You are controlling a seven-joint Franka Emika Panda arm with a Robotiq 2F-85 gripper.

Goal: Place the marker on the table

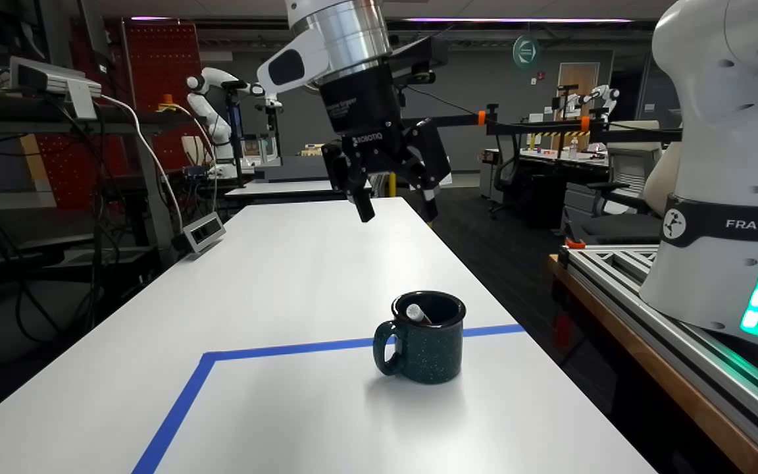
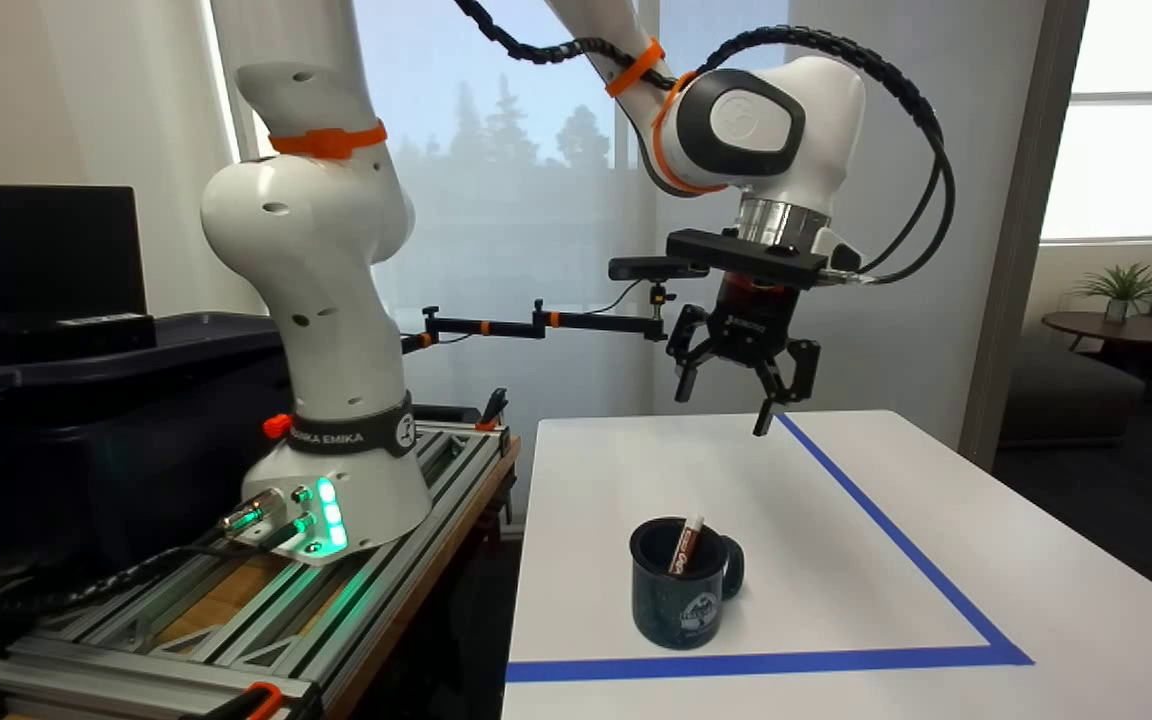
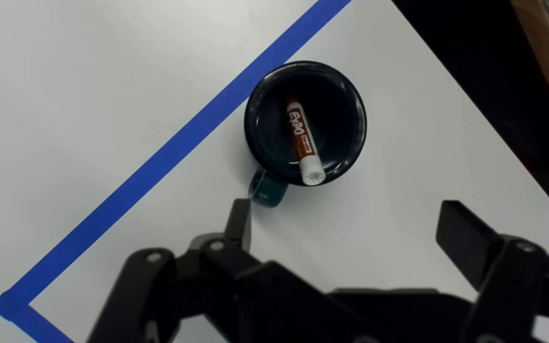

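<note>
Marker [image 1: 414,313] partly hidden in mug [image 1: 433,350], table [image 1: 300,276] cut off

marker [image 3: 304,138] in mug [image 1: 428,349], mug on table [image 1: 300,276], claw [image 1: 397,212] above.

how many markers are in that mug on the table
1: the marker leans inside the dark mug; the wrist view shows no other, though something beneath it could be hidden.

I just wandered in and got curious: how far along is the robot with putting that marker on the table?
None of the placing looks done: the Expo marker leans inside the dark green mug. Nothing is in hand: the Robotiq gripper hangs open above the white table. What's left, probably: grip the marker, lift it out and lay it on the table.
</note>
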